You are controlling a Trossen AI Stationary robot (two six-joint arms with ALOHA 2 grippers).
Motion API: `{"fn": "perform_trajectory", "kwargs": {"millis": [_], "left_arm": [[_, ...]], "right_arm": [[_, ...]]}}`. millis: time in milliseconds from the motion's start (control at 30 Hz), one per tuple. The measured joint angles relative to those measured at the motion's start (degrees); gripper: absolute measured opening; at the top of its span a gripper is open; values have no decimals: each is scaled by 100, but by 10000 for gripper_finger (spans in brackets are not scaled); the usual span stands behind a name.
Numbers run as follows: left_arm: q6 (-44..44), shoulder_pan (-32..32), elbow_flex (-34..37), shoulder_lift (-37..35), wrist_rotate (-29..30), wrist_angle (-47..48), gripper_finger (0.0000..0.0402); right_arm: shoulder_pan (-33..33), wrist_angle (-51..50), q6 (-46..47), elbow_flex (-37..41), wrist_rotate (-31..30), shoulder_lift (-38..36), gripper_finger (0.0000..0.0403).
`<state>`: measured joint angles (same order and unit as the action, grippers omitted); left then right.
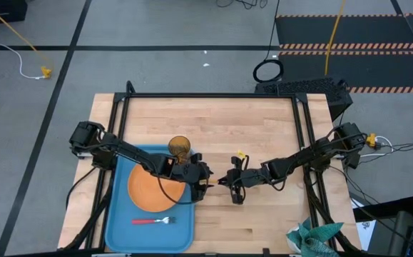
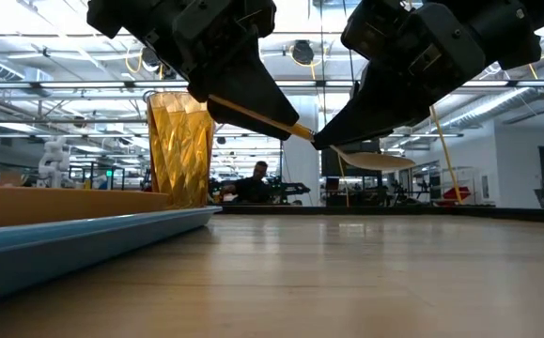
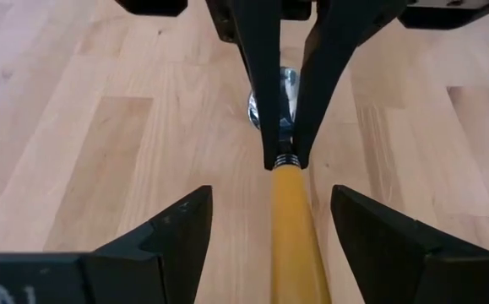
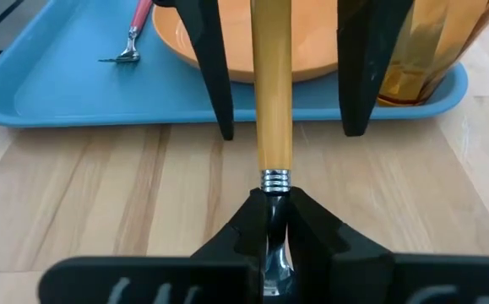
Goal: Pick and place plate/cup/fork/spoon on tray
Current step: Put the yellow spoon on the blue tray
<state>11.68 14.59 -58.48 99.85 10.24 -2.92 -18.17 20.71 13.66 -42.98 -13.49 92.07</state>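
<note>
The light-blue tray (image 1: 117,221) lies at the table's near left. On it are the orange plate (image 1: 149,191), the red-handled fork (image 1: 153,220) and the upright amber cup (image 1: 180,148) at its far right corner. My right gripper (image 1: 224,180) is shut on the spoon (image 2: 347,152) just right of the tray. My left gripper (image 1: 200,184) is open, its fingers (image 3: 185,219) on either side of the spoon's orange-yellow handle (image 3: 295,236) with gaps showing. My right gripper pinches the spoon's metal neck (image 4: 275,180) between its two fingertips, where the handle meets the bowl. The fingers come slanting down from the table's right, along the spoon. The spoon is lifted clear of the table, its handle (image 2: 253,115) pointing left and slightly up, its bowl (image 2: 375,160) under the gripper.
A green-and-white cloth (image 1: 313,239) lies at the table's near right corner. Black frame rails (image 1: 210,95) run along the table's far and side edges. Bare wood (image 1: 263,221) shows right of the tray.
</note>
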Motion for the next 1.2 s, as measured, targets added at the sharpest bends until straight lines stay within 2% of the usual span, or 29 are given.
{"fn": "perform_trajectory", "kwargs": {"millis": [133,633,733,1033,1200], "left_arm": [[2,0,2,0,2,44,218],[-107,0,2,0,-140,92,73],[-107,0,1,0,-140,129,65],[-44,22,0,0,-140,144,73],[55,93,2,-14,-307,147,63]], "right_arm": [[0,9,-81,0,-15,0,20],[4,30,-84,0,-29,0,20],[4,37,-84,0,-27,0,20],[2,116,-108,0,-2,2,21],[-4,188,-152,0,83,2,48]]}}
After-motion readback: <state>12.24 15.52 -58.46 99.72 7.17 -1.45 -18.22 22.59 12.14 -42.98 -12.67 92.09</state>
